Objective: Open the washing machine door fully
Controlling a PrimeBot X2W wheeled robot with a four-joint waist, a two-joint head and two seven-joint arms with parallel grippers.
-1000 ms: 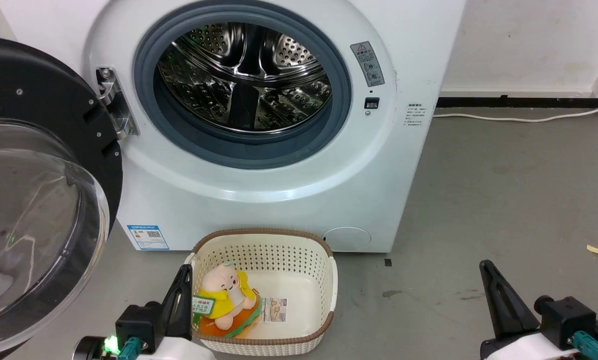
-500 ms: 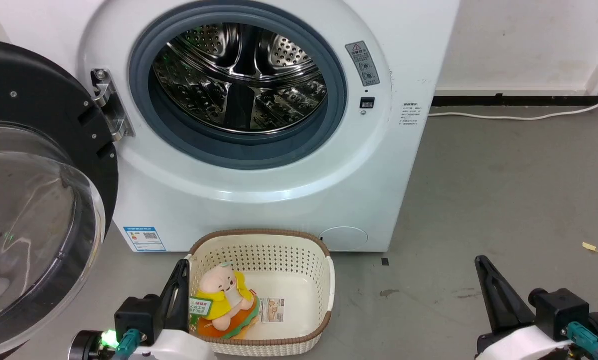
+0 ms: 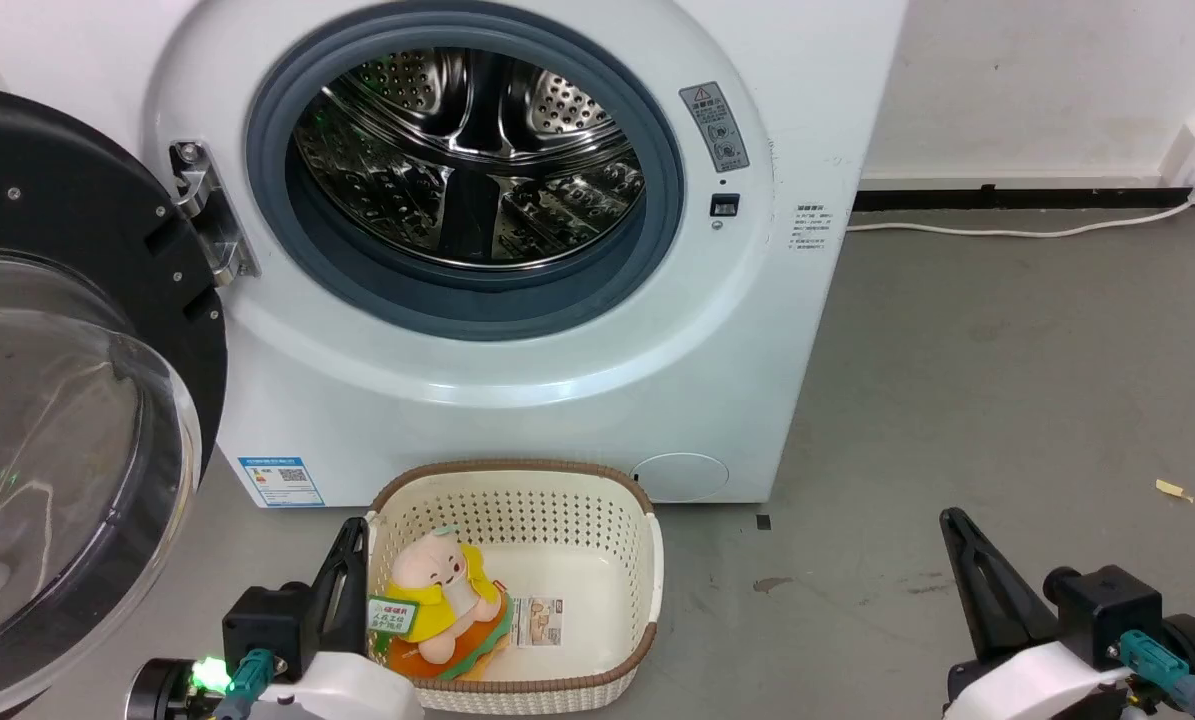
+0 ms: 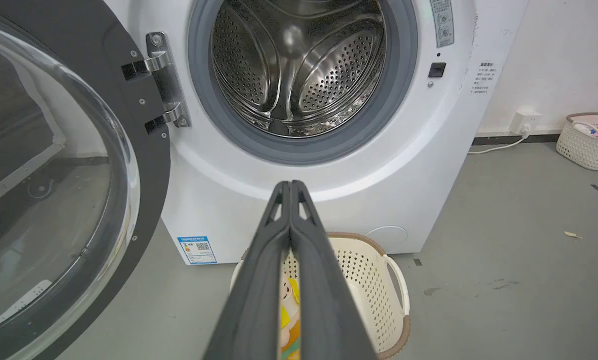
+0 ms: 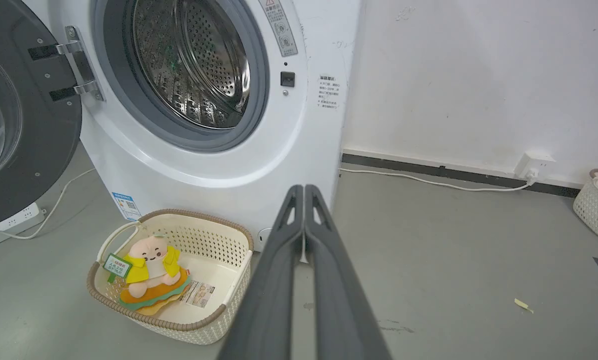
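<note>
From my station, the large round glossy black washing machine door with its bulging clear glass window [image 3: 57, 380] stands swung out to my left on its metal hinge [image 3: 207, 225]. It is turned well away from the white boxy front-loading washing machine [image 3: 517, 400], so the mouth of the perforated steel drum [image 3: 467, 160] is wholly uncovered. I judge the door open about as wide as the hinge allows, with little or nothing left to do. The cream perforated plastic basket with a brown rim [image 3: 517, 468] sits on the grey floor just in front of the machine. In it lies a pink plush toy in a yellow jacket [image 3: 442, 595], presumably waiting to be loaded. My left gripper [image 4: 289, 186] hangs low beside the basket's near left corner, well apart from the door. Its two dark fingers are pressed together, holding nothing and touching nothing. My right gripper [image 5: 304, 189] hangs over bare floor off to the right, likewise closed tight and empty, both arms apparently parked clear of the door.
</note>
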